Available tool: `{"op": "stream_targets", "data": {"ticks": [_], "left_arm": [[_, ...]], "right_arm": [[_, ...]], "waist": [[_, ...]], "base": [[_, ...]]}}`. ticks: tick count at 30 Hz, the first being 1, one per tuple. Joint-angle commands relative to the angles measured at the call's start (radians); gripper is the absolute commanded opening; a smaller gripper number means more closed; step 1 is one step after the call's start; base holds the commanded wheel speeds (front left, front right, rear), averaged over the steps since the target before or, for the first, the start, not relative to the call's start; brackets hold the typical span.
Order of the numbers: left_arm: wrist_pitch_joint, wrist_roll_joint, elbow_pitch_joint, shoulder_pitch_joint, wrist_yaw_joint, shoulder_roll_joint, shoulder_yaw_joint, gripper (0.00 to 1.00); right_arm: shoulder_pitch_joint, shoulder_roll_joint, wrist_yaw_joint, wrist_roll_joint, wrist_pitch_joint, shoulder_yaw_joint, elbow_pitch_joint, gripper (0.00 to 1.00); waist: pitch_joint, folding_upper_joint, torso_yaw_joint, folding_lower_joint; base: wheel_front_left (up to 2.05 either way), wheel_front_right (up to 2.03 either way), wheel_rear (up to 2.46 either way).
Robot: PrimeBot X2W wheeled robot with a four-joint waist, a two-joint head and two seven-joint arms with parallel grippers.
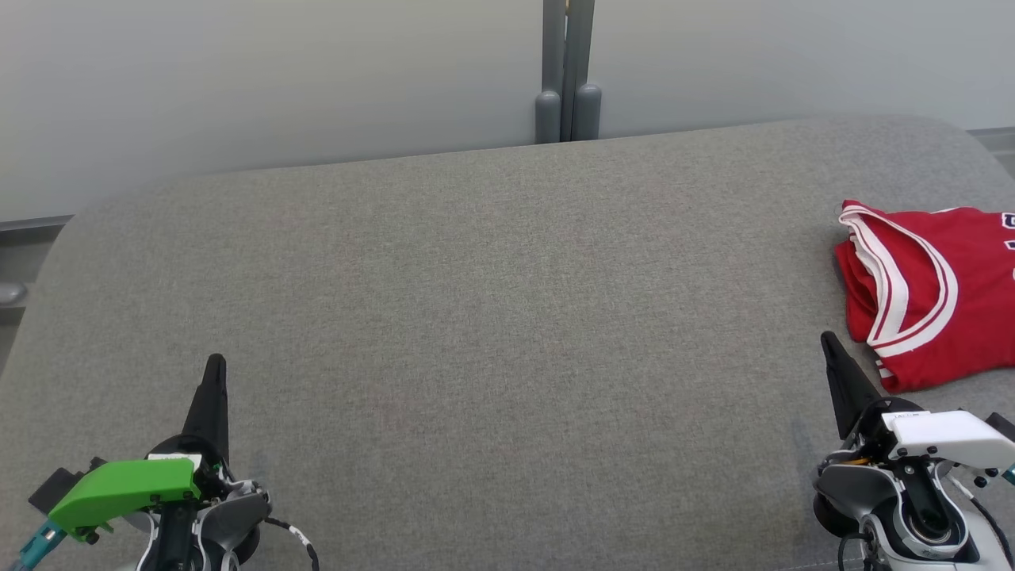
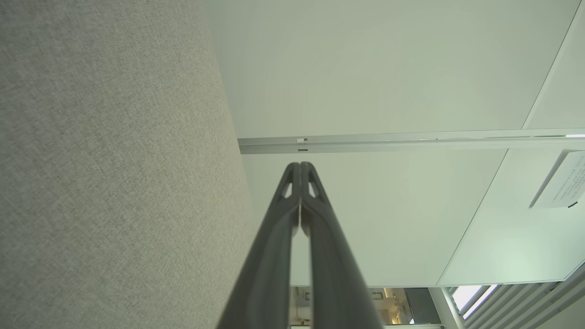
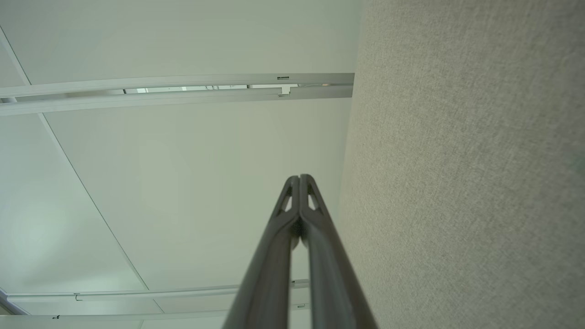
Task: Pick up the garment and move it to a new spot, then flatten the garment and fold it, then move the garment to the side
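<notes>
The garment point(image 1: 944, 293), a red jersey with white-striped trim, lies folded at the right edge of the grey fabric surface point(image 1: 492, 317) in the head view. My right gripper point(image 1: 829, 339) hovers just left of the garment's near corner, apart from it, shut and empty. At the lower left, my left gripper point(image 1: 215, 362) is shut too, with nothing in it. In the left wrist view the left gripper point(image 2: 300, 164) has its fingertips pressed together beside the grey surface point(image 2: 114, 173). The right gripper point(image 3: 299, 177) looks the same in the right wrist view, next to the grey surface point(image 3: 466, 183).
A pale wall panel point(image 1: 277, 79) runs behind the surface, with a grey post point(image 1: 568, 71) at its middle. The surface has rounded far corners, and its left edge drops off near a grey ledge point(image 1: 24, 238).
</notes>
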Motion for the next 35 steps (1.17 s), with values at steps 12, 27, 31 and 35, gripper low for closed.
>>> {"op": "stream_targets", "data": {"ticks": [12, 27, 31, 35], "left_arm": [[0.004, -0.001, -0.003, -0.013, -0.005, 0.007, 0.004, 0.0], [0.004, -0.001, -0.003, -0.013, -0.005, 0.007, 0.004, 0.0], [0.004, -0.001, -0.003, -0.014, -0.005, 0.007, 0.004, 0.0], [0.004, -0.001, -0.003, -0.014, -0.005, 0.007, 0.004, 0.0]], "right_arm": [[-0.003, -0.005, 0.0, 0.007, 0.001, -0.001, -0.005, 0.0], [-0.003, -0.005, 0.0, 0.007, 0.001, -0.001, -0.005, 0.0], [-0.003, -0.005, 0.0, 0.007, 0.001, -0.001, -0.005, 0.0], [-0.003, -0.005, 0.0, 0.007, 0.001, -0.001, -0.005, 0.0]], "waist": [[0.0, 0.0, 0.0, 0.0], [0.0, 0.0, 0.0, 0.0], [0.0, 0.0, 0.0, 0.0], [0.0, 0.0, 0.0, 0.0]], "base": [[0.0, 0.0, 0.0], [0.0, 0.0, 0.0], [0.0, 0.0, 0.0], [0.0, 0.0, 0.0]]}}
